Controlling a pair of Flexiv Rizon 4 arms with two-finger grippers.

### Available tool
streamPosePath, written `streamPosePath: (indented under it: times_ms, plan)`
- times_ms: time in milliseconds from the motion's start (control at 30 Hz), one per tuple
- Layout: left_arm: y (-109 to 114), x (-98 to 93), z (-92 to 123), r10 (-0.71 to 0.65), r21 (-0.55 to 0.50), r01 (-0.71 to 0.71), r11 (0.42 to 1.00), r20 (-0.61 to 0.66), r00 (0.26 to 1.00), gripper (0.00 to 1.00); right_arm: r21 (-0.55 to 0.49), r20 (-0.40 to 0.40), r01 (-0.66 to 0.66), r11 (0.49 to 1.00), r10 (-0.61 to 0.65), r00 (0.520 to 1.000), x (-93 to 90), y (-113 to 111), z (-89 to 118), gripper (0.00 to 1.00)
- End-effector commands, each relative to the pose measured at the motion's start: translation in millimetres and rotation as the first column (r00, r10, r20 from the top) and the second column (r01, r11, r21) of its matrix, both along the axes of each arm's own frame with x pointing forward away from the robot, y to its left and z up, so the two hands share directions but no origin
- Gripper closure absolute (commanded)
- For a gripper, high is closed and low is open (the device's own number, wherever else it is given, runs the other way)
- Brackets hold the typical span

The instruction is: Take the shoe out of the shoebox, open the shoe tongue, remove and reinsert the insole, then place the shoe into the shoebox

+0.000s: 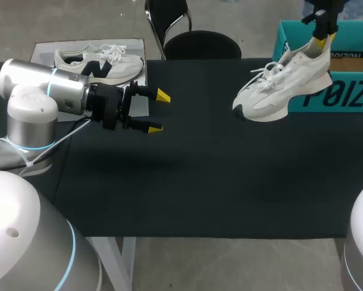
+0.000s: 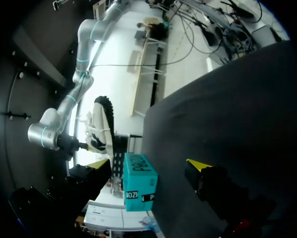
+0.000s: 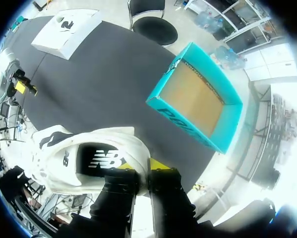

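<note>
Pinching only its heel rim, the right gripper could drop the shoe hanging below its jaws. The left gripper stands spread, empty.

At 2 o'clock in the head view, shoe in white and pale grey, white laces, dark patch at the sole's toe — inside, from the right wrist view, black insole with a white mark. At 3 o'clock, shoebox in teal with black lettering, plain brown within. Black cloth over the table. Black on both the left gripper and right gripper, tips bright yellow. At 11 o'clock, cream second shoe with dark side mark, on a white box. Silver left arm — pale blue ring at its joint.
</note>
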State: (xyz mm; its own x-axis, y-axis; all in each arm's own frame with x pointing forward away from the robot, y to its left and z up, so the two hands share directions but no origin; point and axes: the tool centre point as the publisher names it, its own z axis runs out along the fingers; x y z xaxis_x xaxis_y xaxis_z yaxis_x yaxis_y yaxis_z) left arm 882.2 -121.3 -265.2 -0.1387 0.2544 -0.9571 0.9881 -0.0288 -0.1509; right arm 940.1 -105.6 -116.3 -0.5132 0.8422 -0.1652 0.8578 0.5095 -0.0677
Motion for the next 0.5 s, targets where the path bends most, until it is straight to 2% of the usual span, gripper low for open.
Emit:
streamPosePath:
  times_ms: [33, 433, 500]
  plan:
    - [-0.3, 0.4, 0.0, -0.001, 0.001, 0.001, 1.0, 0.001, 1.0, 0.0, 0.002, 0.005, 0.0, 1.0, 0.0, 1.0, -2.5, -1.1, 1.2, 1.0]
    - [-0.3, 0.4, 0.0, -0.001, 0.001, 0.001, 1.0, 0.001, 1.0, 0.0, 0.002, 0.005, 0.0, 1.0, 0.0, 1.0, -2.5, -1.1, 1.2, 1.0]
    - [-0.3, 0.4, 0.0, -0.001, 0.001, 0.001, 1.0, 0.001, 1.0, 0.0, 0.006, 0.019, 0.028, 1.0, -0.028, 0.999, -0.6, -8.7, 5.8, 1.0]
